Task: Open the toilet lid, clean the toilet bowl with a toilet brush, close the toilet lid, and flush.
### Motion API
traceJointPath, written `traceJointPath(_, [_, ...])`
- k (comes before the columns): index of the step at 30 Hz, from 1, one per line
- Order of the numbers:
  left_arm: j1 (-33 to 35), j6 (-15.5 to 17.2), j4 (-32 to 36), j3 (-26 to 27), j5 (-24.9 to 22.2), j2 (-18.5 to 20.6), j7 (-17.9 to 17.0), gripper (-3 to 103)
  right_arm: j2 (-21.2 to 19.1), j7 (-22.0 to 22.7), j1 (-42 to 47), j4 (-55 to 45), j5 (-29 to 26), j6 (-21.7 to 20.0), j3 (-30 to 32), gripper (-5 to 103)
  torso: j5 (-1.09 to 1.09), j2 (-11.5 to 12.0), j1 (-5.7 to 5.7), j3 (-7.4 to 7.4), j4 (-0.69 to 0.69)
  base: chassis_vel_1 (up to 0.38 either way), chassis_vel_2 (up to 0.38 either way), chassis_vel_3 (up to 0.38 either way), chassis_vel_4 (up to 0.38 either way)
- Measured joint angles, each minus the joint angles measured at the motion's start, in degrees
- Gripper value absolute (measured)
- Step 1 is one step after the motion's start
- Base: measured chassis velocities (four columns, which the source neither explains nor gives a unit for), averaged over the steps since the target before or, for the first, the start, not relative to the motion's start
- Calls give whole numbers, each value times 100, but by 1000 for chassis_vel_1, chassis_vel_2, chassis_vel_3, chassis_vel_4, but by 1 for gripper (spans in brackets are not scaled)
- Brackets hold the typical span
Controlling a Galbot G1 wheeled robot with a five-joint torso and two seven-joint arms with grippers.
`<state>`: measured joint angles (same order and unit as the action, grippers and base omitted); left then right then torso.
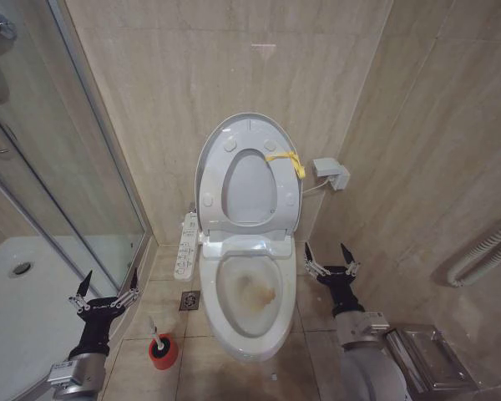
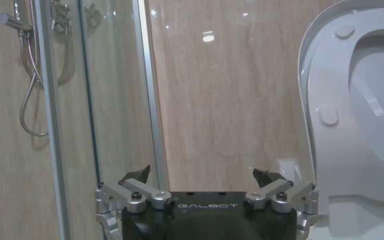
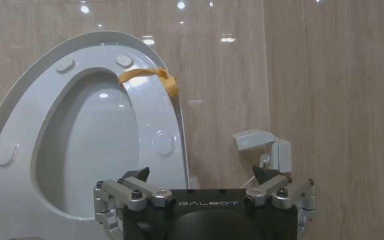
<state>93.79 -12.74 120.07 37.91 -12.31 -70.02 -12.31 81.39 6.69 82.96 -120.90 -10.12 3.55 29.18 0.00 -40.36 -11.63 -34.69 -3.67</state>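
Note:
The toilet lid [image 1: 249, 189] stands upright against the wall. The white seat ring [image 1: 285, 194] with its yellow strap is raised against it. Brownish staining marks the inside of the toilet bowl [image 1: 249, 292]. The toilet brush [image 1: 156, 333] stands in its red holder cup [image 1: 162, 352] on the floor left of the bowl. My left gripper [image 1: 107, 282] hangs open just left of the brush, holding nothing. My right gripper [image 1: 331, 256] is open and empty beside the bowl's right side. The lid [image 2: 379, 100] and my left gripper [image 2: 205, 176] show in the left wrist view, the lid [image 3: 92, 150] and right gripper [image 3: 202, 175] in the right wrist view.
A glass shower enclosure [image 1: 75, 167] with a white shower tray [image 1: 17, 309] stands on the left. A floor drain [image 1: 189, 300] lies between brush and toilet. A control panel [image 1: 185, 245] juts from the toilet's left side. A white wall box [image 1: 330, 173], a rail [image 1: 484, 251] and a steel fixture [image 1: 426, 355] are on the right.

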Motion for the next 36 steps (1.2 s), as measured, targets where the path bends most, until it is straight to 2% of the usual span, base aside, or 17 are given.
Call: traceJointPath(36, [0, 0, 0, 0, 0, 0, 0, 100, 0, 1, 0, 0, 0, 0, 0, 100, 0, 0, 0, 0, 0, 0, 0, 0, 0])
